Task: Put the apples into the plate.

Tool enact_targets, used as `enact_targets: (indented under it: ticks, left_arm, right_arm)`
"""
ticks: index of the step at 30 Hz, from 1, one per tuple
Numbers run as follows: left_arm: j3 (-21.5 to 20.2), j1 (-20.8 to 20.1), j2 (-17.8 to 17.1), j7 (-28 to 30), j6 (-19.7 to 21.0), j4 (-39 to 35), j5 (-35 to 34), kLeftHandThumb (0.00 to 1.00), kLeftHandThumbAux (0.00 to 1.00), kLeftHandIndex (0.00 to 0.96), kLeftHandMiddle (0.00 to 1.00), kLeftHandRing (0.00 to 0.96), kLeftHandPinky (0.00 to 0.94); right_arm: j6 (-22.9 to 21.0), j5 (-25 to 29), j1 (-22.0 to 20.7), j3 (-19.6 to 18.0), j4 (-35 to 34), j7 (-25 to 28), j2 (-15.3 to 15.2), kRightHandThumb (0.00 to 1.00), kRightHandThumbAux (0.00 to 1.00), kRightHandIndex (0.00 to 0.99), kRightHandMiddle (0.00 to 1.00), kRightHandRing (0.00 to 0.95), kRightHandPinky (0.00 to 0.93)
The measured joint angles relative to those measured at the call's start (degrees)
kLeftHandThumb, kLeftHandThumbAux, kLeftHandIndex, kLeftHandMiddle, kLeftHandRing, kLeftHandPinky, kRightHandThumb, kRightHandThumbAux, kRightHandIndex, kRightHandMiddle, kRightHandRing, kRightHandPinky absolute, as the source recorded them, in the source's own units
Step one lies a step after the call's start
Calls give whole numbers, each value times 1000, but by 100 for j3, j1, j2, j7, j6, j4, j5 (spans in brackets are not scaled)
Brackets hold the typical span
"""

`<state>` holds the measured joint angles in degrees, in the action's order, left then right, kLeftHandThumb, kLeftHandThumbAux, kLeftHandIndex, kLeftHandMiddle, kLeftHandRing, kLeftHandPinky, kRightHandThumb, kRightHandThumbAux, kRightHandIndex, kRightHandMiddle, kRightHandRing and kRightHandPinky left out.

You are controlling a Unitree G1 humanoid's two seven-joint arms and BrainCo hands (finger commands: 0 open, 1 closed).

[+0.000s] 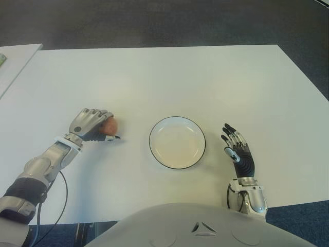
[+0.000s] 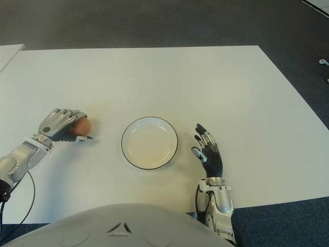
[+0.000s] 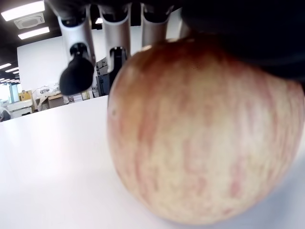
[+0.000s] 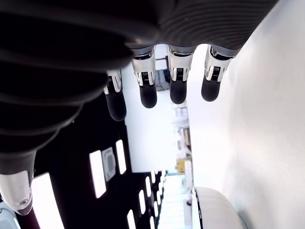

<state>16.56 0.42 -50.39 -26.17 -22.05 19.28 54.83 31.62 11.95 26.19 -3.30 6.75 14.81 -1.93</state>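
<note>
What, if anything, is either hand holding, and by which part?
The left hand is curled over the top of the apple, which sits on the table; the right hand holds nothing.

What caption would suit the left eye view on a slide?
Left hand closed over an apple on the white table, empty plate beside it, right hand open.

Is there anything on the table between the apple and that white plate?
No, just bare table between the apple, under the left hand, and the plate, seen in both eye views.

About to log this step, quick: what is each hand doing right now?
Left hand: closed over the apple, which sits on the table.
Right hand: open, holding nothing, just right of the plate.
</note>
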Motion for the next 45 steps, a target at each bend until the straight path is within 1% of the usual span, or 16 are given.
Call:
enact_targets:
  ticks: [5, 8, 13, 16, 18, 20, 23, 25, 27, 32, 35, 39, 41, 45]
  left_arm:
    - [-300, 385, -79, 515, -14, -923, -358, 746, 694, 443, 845, 838, 833]
    - [-670, 543, -131, 786, -10, -1437, -647, 746, 695, 443, 848, 841, 817]
    - [-1377, 587, -219, 1040, 21, -2033, -1089, 746, 695, 443, 847, 840, 800]
    - [-1699, 610, -216, 1276, 111, -2431, -1350, 747, 695, 443, 847, 840, 799]
    - [-1838, 630, -172, 1448, 177, -2717, -1464, 747, 695, 443, 848, 841, 806]
    - [-1885, 640, -79, 1627, 280, -3032, -1489, 749, 694, 443, 854, 847, 816]
    - [-1828, 613, 109, 1810, 320, -3398, -1464, 750, 694, 443, 859, 852, 814]
    - [-1709, 524, 238, 1845, 241, -3485, -1380, 750, 694, 443, 860, 852, 811]
    - [-1528, 373, 388, 1903, 231, -3489, -1248, 751, 694, 444, 858, 852, 805]
    - [-1052, 3, 893, 2186, 313, -3575, -904, 751, 694, 444, 852, 848, 796]
    - [-752, -232, 1221, 2394, 375, -3765, -670, 750, 694, 444, 848, 845, 793]
    - [-513, -465, 1519, 2625, 389, -4062, -523, 750, 694, 444, 844, 844, 800]
    - [-390, -591, 1651, 2811, 449, -4226, -443, 750, 694, 444, 843, 846, 816]
    - [-11, -824, 2033, 3230, 586, -4478, -198, 751, 693, 444, 846, 850, 834]
  right_arm:
    - [4, 17, 6, -1, -3, 10, 13, 229, 549, 194, 118, 69, 95]
    - [3, 20, 6, -2, 0, 13, 10, 231, 555, 189, 115, 64, 88]
    - [2, 39, 4, -3, 6, 52, -6, 221, 550, 160, 113, 61, 79]
    - [2, 46, 5, -2, 7, 77, -25, 218, 543, 152, 113, 62, 81]
    - [2, 49, 5, -1, 10, 97, -34, 218, 540, 153, 114, 63, 82]
    - [2, 51, 4, -1, 13, 114, -37, 223, 536, 160, 118, 66, 83]
    - [2, 55, -3, -1, 24, 140, -37, 229, 535, 157, 121, 68, 78]
    - [2, 59, -9, 0, 27, 162, -37, 229, 532, 151, 122, 69, 80]
    - [2, 60, -12, 2, 29, 183, -37, 226, 528, 144, 123, 69, 80]
    - [2, 60, -29, 8, 39, 230, -43, 222, 528, 134, 119, 69, 79]
    - [2, 61, -31, 8, 41, 246, -37, 223, 532, 137, 119, 68, 82]
    - [2, 59, -46, 11, 42, 248, -28, 221, 537, 141, 118, 69, 83]
    - [4, 56, -48, 10, 41, 244, -16, 219, 547, 139, 116, 67, 76]
    - [5, 34, -48, 11, 41, 224, -10, 218, 558, 135, 114, 67, 80]
